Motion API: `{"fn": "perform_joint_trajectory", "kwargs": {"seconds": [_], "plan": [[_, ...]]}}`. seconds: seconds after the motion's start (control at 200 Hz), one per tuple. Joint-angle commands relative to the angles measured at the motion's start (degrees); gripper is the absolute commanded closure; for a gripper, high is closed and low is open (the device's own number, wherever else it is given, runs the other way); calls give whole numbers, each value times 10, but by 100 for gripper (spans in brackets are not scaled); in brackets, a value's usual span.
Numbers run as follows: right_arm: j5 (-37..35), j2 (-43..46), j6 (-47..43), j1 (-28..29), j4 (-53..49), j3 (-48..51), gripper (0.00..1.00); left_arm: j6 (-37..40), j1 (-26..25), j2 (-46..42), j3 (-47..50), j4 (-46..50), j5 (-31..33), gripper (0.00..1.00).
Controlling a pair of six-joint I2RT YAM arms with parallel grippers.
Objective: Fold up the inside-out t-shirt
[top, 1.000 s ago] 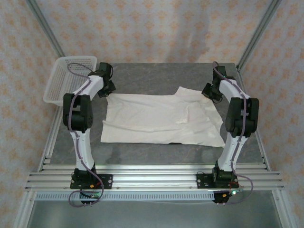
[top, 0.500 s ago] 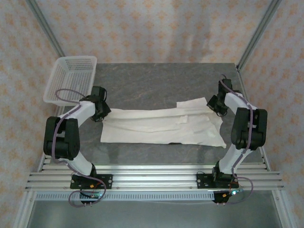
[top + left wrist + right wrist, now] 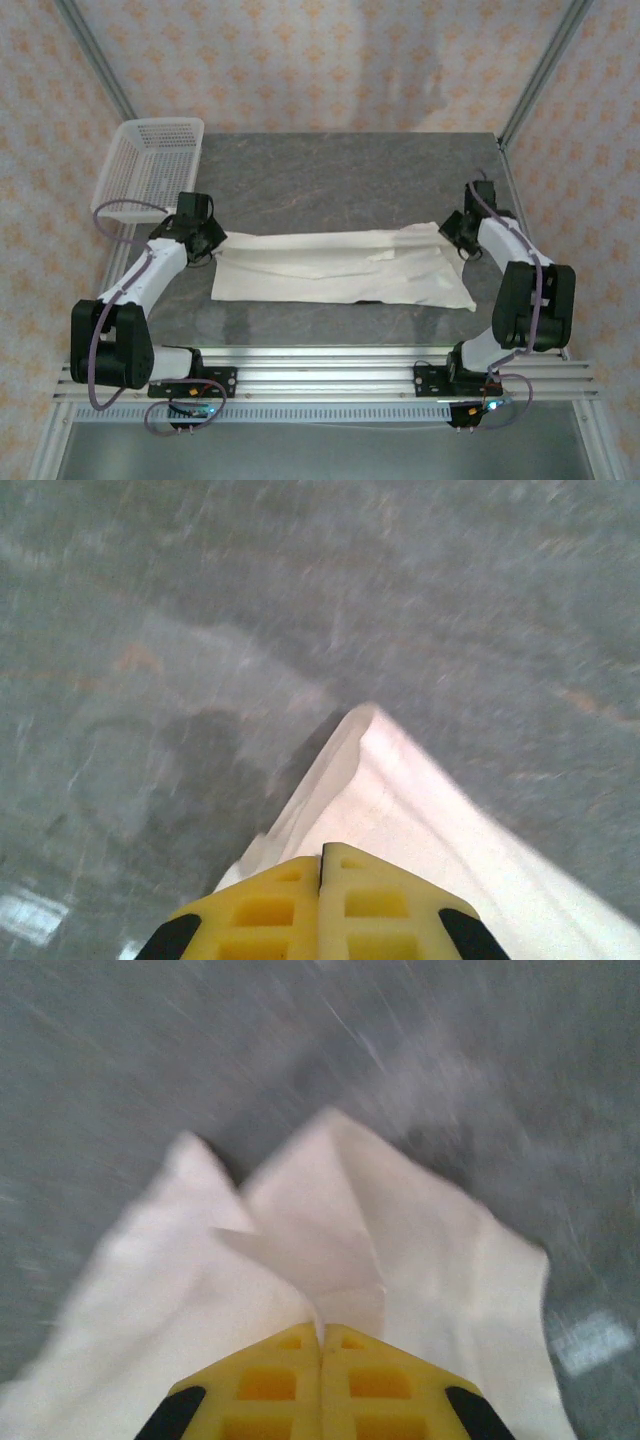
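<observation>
The inside-out t-shirt [image 3: 340, 270] is an off-white cloth lying as a long band across the middle of the grey table [image 3: 340, 170], its far edge lifted at both ends. My left gripper [image 3: 209, 243] is shut on the shirt's far left corner. In the left wrist view the yellow jaws [image 3: 322, 848] meet over a raised ridge of cloth [image 3: 420, 820]. My right gripper [image 3: 453, 232] is shut on the far right corner. In the right wrist view the fabric [image 3: 330, 1210] fans out in folds from the closed jaws [image 3: 321, 1328].
A white mesh basket [image 3: 150, 165] stands at the table's far left corner, beyond the left arm. Bare grey tabletop lies behind the shirt and in a strip in front of it. Metal frame posts [image 3: 540, 75] rise at the back corners.
Both arms have drawn back toward the near edge, pulling the shirt's far edge forward over itself. The cloth now covers a narrower strip than a second ago.
</observation>
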State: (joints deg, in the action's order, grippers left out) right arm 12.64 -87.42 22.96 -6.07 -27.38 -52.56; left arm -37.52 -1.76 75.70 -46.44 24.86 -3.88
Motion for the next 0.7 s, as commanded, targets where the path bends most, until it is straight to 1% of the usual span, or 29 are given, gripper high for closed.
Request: {"fn": "perform_joint_trajectory", "kwargs": {"seconds": [0.0, 0.08, 0.155, 0.235, 0.29, 0.355, 0.39, 0.44, 0.5, 0.56, 0.63, 0.696], "plan": [[-22, -13, 21, -4, 25, 48, 89, 3, -20, -24, 42, -1, 25, 98], [-13, -16, 15, -4, 17, 45, 77, 5, -25, -41, 78, -24, 38, 79], [-12, 4, 11, -4, 1, 34, 74, 11, -25, -52, 84, -28, 54, 63], [-23, 40, 11, -4, -28, 11, 71, 26, -25, -64, 64, -9, 66, 52], [-30, 64, 10, -3, -44, -7, 69, 38, -25, -77, 46, 10, 83, 49], [-28, 84, 6, 0, -47, -25, 63, 50, -26, -98, 27, 28, 92, 47], [-24, 85, -1, 6, -42, -33, 59, 57, -29, -111, 23, 28, 82, 47], [-27, 76, -11, 19, -31, -47, 50, 64, -39, -127, 20, 18, 56, 47], [-34, 44, -29, 35, -31, -75, 44, 66, -69, -138, 20, 1, 22, 47], [-53, -5, -49, 47, -41, -113, 40, 83, -115, -142, 19, -10, 4, 45], [-68, -72, -68, 54, -59, -160, 39, 87, -167, -140, 20, -12, 2, 43], [-72, -127, -78, 57, -71, -196, 39, 85, -201, -139, 26, -10, 6, 42]]}}
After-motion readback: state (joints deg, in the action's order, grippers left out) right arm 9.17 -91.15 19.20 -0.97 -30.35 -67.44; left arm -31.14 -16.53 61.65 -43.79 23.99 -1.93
